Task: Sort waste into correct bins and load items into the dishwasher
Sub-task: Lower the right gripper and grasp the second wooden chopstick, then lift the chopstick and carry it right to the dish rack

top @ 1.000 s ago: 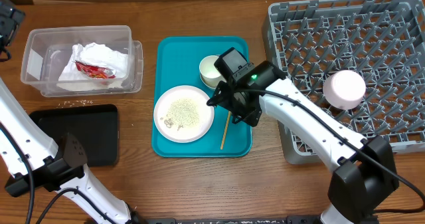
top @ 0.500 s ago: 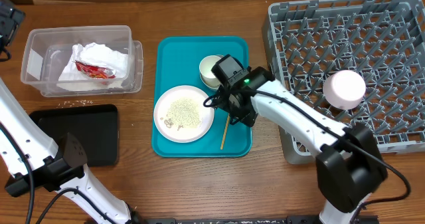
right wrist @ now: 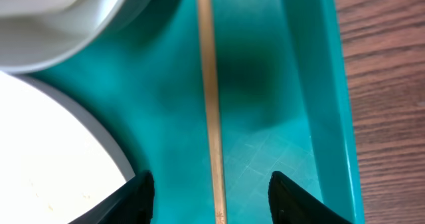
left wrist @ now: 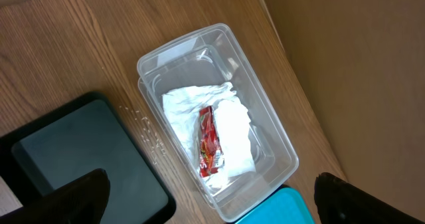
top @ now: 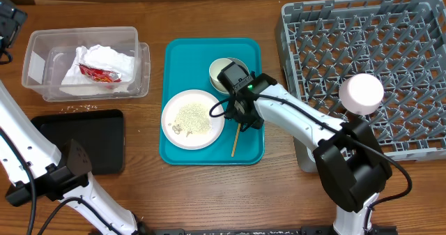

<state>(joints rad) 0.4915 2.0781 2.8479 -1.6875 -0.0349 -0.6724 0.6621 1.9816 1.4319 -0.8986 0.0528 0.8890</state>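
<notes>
The wooden tabletop (top: 209,193) carries a teal tray (top: 181,54) at its centre. On the tray lie a plate (top: 169,116) with rice bits (top: 191,116) on it, a pale bowl (top: 219,71) just behind the plate, and a chopstick (right wrist: 211,117) along the tray's right side. The right claw (right wrist: 214,196) hangs low over the chopstick with one finger on either side. Its jaws are apart, with teal showing between each finger and the wood, so it grips nothing.

At the far left a clear tub (top: 42,40) holds a napkin (top: 97,61) with a red wrapper (top: 97,72) on top. A black tray (top: 90,141) sits in front of the tub, with crumbs (top: 77,108) on the wood between them. The left claw (left wrist: 219,201) hovers high above the tub, spread wide and empty.

The rack (top: 334,40) stands at the right with a pink bowl (top: 361,92) upside down on its pegs.
</notes>
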